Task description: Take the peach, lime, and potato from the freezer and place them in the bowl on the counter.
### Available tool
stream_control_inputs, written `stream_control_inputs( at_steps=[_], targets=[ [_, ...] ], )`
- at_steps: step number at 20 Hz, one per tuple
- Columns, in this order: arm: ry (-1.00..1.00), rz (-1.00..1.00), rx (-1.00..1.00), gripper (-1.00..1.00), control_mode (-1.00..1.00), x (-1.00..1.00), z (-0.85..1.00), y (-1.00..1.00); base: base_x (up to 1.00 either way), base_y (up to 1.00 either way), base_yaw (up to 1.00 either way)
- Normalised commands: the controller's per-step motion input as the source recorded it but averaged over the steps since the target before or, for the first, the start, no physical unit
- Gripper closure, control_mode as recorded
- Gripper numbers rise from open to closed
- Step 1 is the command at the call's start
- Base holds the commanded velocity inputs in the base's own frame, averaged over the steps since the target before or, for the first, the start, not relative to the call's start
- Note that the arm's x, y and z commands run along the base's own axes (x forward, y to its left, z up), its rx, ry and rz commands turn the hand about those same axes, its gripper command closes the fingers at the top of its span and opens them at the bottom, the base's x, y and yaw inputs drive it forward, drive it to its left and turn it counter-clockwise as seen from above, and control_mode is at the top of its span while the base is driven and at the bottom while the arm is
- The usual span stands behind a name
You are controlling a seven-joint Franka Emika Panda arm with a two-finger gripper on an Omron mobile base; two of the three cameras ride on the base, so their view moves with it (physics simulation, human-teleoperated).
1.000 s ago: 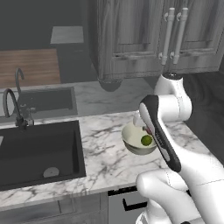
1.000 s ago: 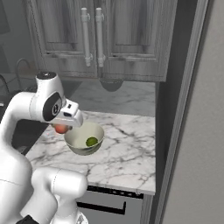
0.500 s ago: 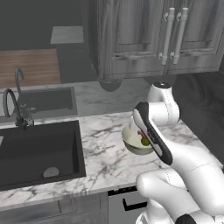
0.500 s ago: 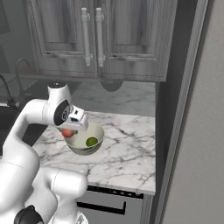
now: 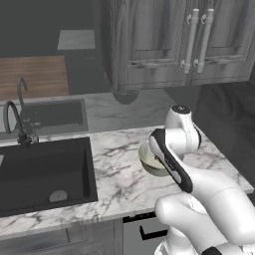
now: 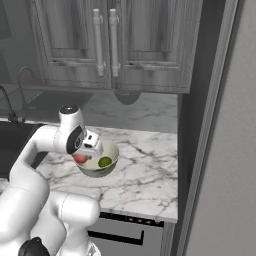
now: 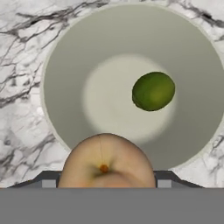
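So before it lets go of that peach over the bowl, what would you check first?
1. Peach held in the pincer: ok.
2. Peach above the bowl, not the counter: ok; in the hand view it sits over the near rim, so it is close to the edge.
3. Room in the bowl: ok; the lime lies to one side.
4. Bowl upright: ok.
5. Potato in the bowl: not yet.

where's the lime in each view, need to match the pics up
Left base view: hidden behind the arm, inside the bowl.
Right base view: the lime lies in the bowl's right half.
Hand view: right of centre, on the bowl's floor.
Shared landmark: the bowl's pale rim.
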Motion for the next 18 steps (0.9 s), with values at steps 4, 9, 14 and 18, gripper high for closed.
stream_control_inputs(
  at_steps=[4, 9, 14, 18],
  targets=[
    [0.00, 0.00, 0.00, 1.00, -1.00, 0.34, -0.03, 0.00, 0.00, 0.00, 0.00],
    [0.00, 0.00, 0.00, 1.00, -1.00, 0.37, 0.00, 0.00, 0.00, 0.00, 0.00],
    [0.06, 0.00, 0.00, 1.00, -1.00, 0.22, -0.03, 0.00, 0.00, 0.00, 0.00],
    [0.06, 0.00, 0.00, 1.00, -1.00, 0.13, -0.13, 0.00, 0.00, 0.00, 0.00]
  ],
)
